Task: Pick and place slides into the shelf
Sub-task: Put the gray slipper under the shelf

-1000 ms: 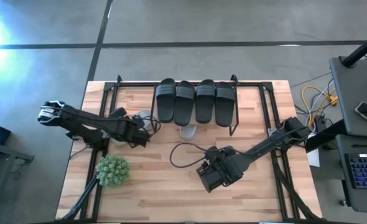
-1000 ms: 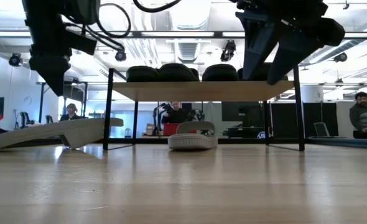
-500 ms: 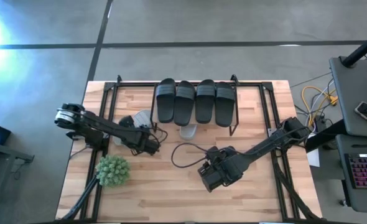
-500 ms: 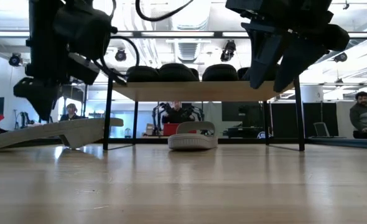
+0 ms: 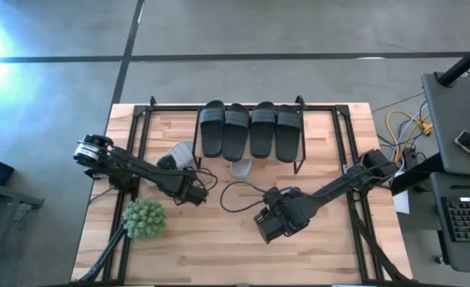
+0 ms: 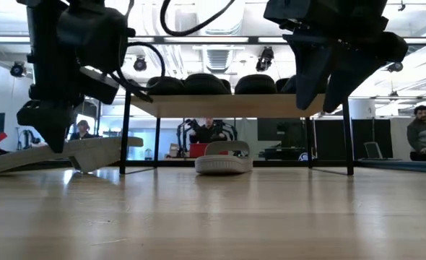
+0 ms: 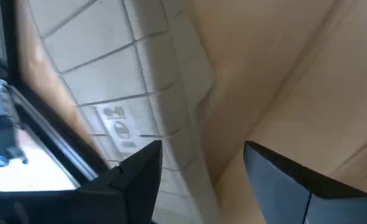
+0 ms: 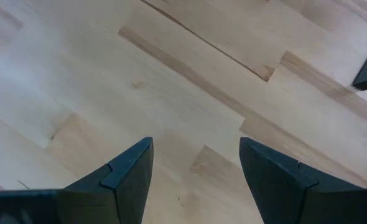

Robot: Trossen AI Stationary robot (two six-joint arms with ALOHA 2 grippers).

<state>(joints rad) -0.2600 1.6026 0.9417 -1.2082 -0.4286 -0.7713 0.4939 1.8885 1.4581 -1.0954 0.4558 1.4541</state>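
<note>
A: Nearest us, the right hand (image 5: 268,226) hangs released over bare counter (image 5: 219,255), grasping nothing. The left hand (image 5: 193,194) is spread too, low beside a grey slide (image 5: 179,153) at the shelf's (image 5: 303,163) left end; we see no grip on it.

B: That slide lies tilted in the low view, one end propped up. The other grey slide (image 5: 240,168) sits flat under the shelf board; four black slides (image 5: 250,130) are on top, at the back.

A: We judge it light, foamy, bendy and fairly grippy, not fragile. Take the sole's side edge or the strap, since the toe would likely flex.

B: The left wrist view shows a grooved tread and moulded mark, so the underside faces that hand. From above it's half hidden by the arm. Only the low view shows the tilt.
</note>
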